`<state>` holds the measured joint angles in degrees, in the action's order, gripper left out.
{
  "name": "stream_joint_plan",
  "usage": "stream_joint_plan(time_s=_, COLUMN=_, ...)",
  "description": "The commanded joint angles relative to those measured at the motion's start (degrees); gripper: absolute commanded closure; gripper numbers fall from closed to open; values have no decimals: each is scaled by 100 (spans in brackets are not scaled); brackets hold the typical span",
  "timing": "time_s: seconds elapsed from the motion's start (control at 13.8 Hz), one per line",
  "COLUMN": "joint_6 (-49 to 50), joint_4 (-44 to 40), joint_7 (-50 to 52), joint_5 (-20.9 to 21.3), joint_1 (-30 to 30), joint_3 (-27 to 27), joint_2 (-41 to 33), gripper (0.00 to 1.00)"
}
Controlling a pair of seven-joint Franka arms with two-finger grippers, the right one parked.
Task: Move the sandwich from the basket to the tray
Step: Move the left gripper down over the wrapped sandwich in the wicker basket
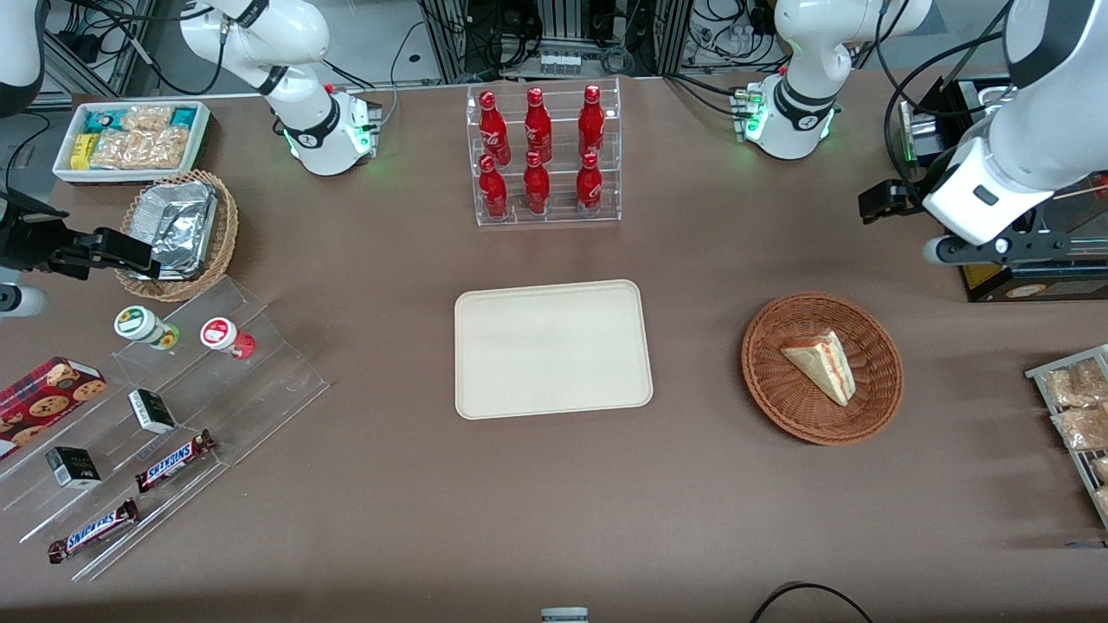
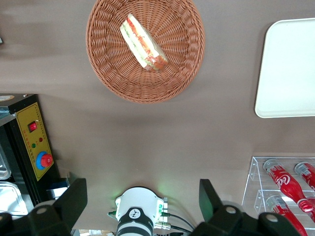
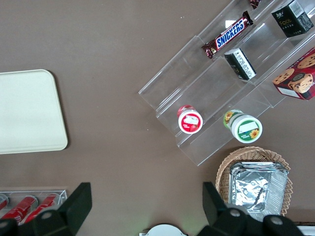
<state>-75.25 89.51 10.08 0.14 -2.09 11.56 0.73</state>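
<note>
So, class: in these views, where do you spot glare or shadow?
Front view: glare on the foil container, soft shadow around the basket. Left wrist view: even light on the sandwich; the end effector, open, hangs high above the table, its fingers dark.

Readable print on the table goods

"SNICKERS" in blue letters on two brown chocolate bars (image 1: pixel 176 460) (image 1: pixel 93 529) lying on the clear acrylic stepped display stand (image 1: pixel 260 381); white cursive script, not legible, on the red bottles (image 1: pixel 537 130) in the clear acrylic rack (image 1: pixel 606 216); gripper (image 1: pixel 883 201) unmarked.
</note>
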Motion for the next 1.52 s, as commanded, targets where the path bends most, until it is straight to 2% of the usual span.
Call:
stream_joint_plan(time_s=0.0, joint_6=99, joint_4=-40, joint_7=-198, joint_5=-84, joint_1=-28, joint_3=-14, joint_2=-72, gripper=0)
stream_joint_plan(time_s=0.43, joint_6=-419, joint_4=312, joint_7=-437, joint_5=-84, joint_1=-203, joint_3=-22, joint_2=313, gripper=0)
stream_joint_plan(time_s=1.01, joint_6=-3106, joint_4=2305, joint_7=-279, joint_5=-40, joint_1=-467, joint_3=-22, joint_2=314, gripper=0)
stream_joint_plan(time_s=1.23, joint_6=-4091, joint_4=2921, joint_7=449, joint_5=-40, joint_1=-476, joint_3=-22, joint_2=340, gripper=0)
stream_joint_plan(time_s=1.45, joint_6=-4717, joint_4=3107, joint_7=1430, joint_5=-40, joint_1=-468, joint_3=-22, joint_2=524, gripper=0)
